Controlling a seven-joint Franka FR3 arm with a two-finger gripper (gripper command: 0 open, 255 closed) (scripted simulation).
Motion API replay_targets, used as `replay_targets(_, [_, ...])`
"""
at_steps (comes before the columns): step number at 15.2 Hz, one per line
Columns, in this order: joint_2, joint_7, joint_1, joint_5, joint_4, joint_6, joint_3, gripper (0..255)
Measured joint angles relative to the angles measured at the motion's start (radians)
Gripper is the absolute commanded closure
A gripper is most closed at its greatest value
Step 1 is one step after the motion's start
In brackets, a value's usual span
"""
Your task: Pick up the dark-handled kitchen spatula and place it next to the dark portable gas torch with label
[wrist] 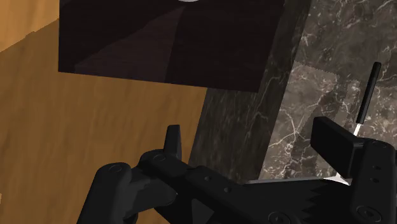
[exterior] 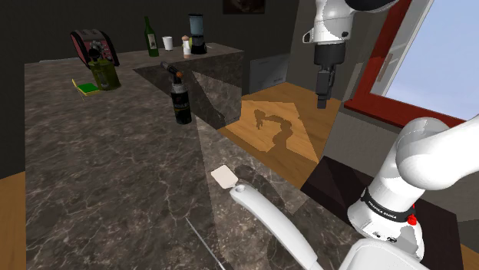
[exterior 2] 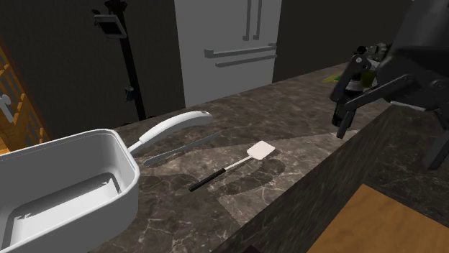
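- Nothing is grasped: the gripper [exterior: 323,93] is held open above the counter's [exterior: 115,169] edge.
- The spatula [exterior: 225,178] is seen below, beside one finger (untouched).
- The torch [exterior: 181,100] is stood farther off; grasping and placing are left.

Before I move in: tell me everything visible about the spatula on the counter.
The black-handled, white-bladed spatula has a flat squarish white blade, a thin pale shaft and a slim black handle. It lies flat on the dark marbled stone countertop, apart from the white pan's long handle beside it. Only the counter touches it; the black end effector, open, hangs away from it.
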Motion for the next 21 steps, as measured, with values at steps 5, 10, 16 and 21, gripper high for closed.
replay_targets(5, [-0.006, 0.093, 0.017, 0.058, -0.049, 0.066, 0.073, 0])
replay_targets(10, [0.013, 0.247, 0.047, 0.150, -0.111, 0.188, 0.199, 0])
replay_targets(16, [0.104, 0.428, 0.071, 0.239, -0.137, 0.359, 0.359, 0])
replay_targets(21, [0.251, 0.591, 0.060, 0.266, -0.097, 0.513, 0.503, 0])
